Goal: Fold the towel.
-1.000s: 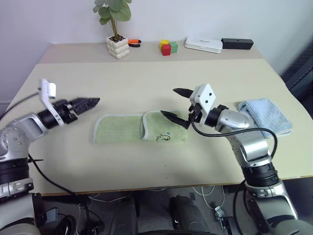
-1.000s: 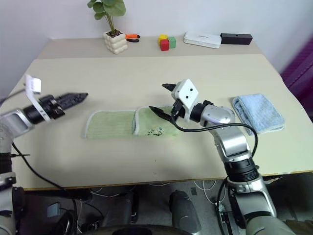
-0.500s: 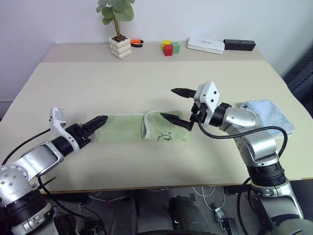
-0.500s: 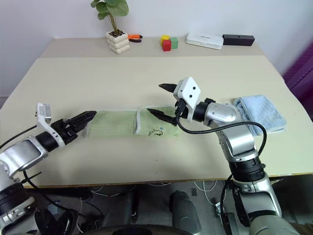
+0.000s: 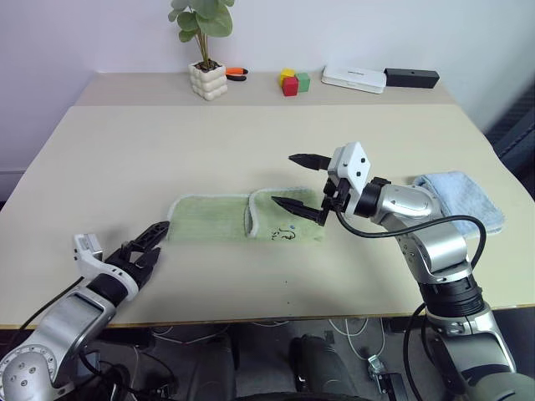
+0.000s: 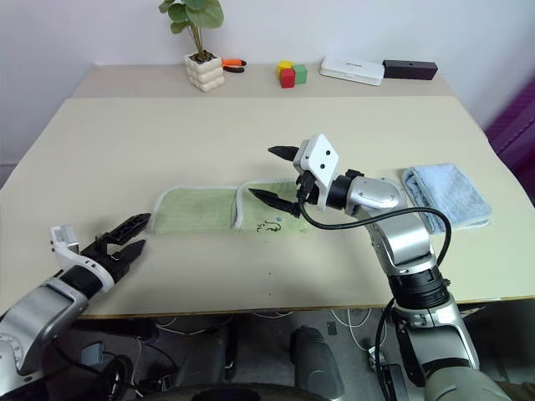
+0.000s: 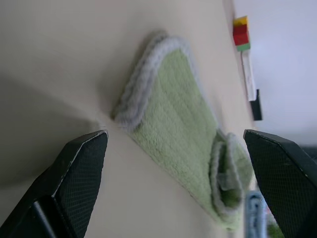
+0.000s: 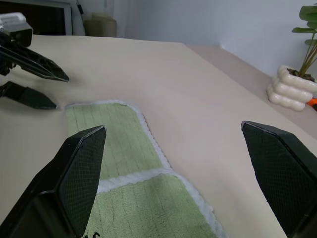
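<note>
Left eye view: the wide beige counter [image 5: 125, 159] carries the light green terry cloth towel with whitish edging [image 5: 209, 220], lying flat as a long strip near the middle, its right end already folded over where the small dark embroidered mark [image 5: 286, 235] shows. The fold looks part done; the next move probably calls for taking the strip's free left end and carrying it over the doubled part. The right pincer [image 5: 299, 182] hovers above the towel's folded end, fingers spread wide, touching nothing. The left pincer [image 5: 149, 245] is low, just beside the towel's left edge, fingers also spread and empty.
</note>
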`<state>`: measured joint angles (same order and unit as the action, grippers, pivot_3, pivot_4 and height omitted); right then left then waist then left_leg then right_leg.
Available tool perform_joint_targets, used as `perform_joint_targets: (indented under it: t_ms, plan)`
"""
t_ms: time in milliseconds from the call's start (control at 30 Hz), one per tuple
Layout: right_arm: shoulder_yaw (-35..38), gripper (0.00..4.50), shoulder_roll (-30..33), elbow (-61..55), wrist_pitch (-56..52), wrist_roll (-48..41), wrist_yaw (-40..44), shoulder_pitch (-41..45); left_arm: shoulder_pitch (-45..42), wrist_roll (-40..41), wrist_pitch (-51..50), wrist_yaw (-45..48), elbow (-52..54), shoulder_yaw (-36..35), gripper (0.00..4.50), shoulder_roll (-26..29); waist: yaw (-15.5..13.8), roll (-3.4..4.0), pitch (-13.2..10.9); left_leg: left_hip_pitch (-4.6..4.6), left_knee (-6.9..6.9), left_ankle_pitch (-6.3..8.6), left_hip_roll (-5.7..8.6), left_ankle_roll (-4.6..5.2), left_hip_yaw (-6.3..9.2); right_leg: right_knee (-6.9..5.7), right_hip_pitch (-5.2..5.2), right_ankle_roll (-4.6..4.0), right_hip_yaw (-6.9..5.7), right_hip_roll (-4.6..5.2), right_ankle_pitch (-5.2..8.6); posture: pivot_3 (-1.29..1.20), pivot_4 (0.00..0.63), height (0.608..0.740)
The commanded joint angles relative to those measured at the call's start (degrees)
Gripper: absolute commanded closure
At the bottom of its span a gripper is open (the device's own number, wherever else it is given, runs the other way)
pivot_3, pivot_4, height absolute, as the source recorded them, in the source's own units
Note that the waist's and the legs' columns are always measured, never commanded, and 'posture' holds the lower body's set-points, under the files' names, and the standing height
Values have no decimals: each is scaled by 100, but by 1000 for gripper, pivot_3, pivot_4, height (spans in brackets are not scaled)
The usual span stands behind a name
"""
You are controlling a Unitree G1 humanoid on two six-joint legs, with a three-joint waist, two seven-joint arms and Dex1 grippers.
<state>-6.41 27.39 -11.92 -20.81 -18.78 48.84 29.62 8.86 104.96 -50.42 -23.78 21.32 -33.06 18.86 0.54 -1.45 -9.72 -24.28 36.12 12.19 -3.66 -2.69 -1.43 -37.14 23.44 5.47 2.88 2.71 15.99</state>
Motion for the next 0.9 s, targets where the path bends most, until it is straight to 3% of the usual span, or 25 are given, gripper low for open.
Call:
perform_joint_targets:
  t_ms: [33, 700, 800, 900]
  plan:
    - [47, 53, -13, -133, 86, -29, -5, 111, 79, 128, 262, 176, 224, 292, 0, 70, 7, 0, 0, 0, 0, 0, 0, 0, 0, 0, 0, 0, 0, 0, 0, 0, 150, 740]
    - [23, 53, 12, -286, 54, 141, -237, -21, -371, -145, 929, 667, -670, 1092, 0, 61, -3, 3, 2, 0, -1, 0, 2, 0, -1, 5, -1, 0, 0, -1, 0, 0, 150, 740]
    - [10, 0, 21, -296, 45, 175, -251, -45, -495, -177, 976, 690, -818, 1093, 890, 41, 0, 3, 2, 0, 0, 0, 2, 0, -1, 5, -1, 0, 0, -1, 0, 0, 150, 740]
    - [19, 0, 26, -298, 46, 182, -269, -54, -557, -242, 977, 714, -868, 1130, 2367, 52, 11, 3, 2, -2, -2, 0, 2, 0, -2, 8, 0, 0, 1, -1, 0, 0, 150, 740]
